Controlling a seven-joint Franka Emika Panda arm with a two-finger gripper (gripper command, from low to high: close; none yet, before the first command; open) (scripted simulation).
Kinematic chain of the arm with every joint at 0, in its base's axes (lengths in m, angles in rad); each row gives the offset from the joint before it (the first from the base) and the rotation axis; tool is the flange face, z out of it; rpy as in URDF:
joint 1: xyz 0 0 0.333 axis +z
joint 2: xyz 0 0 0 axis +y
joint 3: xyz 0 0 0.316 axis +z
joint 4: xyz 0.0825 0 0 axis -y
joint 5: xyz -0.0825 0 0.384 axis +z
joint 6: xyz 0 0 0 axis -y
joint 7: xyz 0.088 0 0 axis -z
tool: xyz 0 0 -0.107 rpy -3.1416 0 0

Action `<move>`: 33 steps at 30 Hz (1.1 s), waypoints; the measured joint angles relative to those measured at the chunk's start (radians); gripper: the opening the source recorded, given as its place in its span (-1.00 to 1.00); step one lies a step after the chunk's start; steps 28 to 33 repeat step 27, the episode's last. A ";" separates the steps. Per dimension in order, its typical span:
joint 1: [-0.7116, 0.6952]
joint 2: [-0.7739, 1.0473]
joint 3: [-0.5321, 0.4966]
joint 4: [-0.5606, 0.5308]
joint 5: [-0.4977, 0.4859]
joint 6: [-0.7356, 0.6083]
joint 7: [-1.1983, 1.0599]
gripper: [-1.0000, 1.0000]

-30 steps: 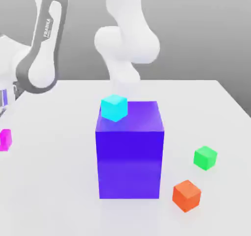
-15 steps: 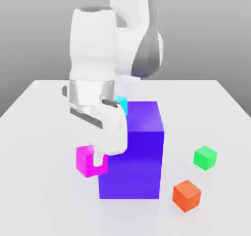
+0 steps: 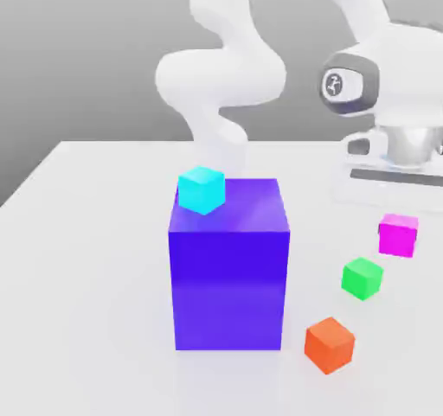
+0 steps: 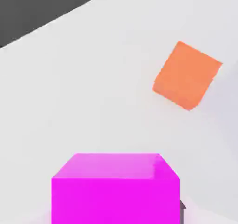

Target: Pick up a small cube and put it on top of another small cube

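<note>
The small cube [image 3: 398,234], bright magenta, hangs in the air under my hand at the exterior view's right. It is above and a little behind the green cube [image 3: 362,278]. My gripper [image 3: 399,222] is shut on it. In the hand view the magenta cube [image 4: 115,188] sits close in front of the camera, with the orange cube [image 4: 186,75] on the white table beyond it. The orange cube [image 3: 329,344] lies nearer the table's front than the green one.
A tall blue-violet block [image 3: 229,276] stands mid-table with a small cyan cube [image 3: 202,189] on its top back left corner. The white table [image 3: 86,276] stretches out to the exterior view's left. The arm's white links rise behind the block.
The arm has swung from the exterior view's left, past the front of the blue-violet block, to the right, carrying the magenta cube with it. The other cubes have not moved.
</note>
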 joint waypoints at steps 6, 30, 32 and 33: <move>0.090 0.003 -0.005 -0.075 0.131 -0.022 -0.027 -1.00; -0.029 0.265 0.011 -0.071 -0.261 0.199 0.247 -1.00; -0.029 0.265 0.011 -0.071 -0.261 0.199 0.247 -1.00; -0.029 0.265 0.011 -0.071 -0.261 0.199 0.247 -1.00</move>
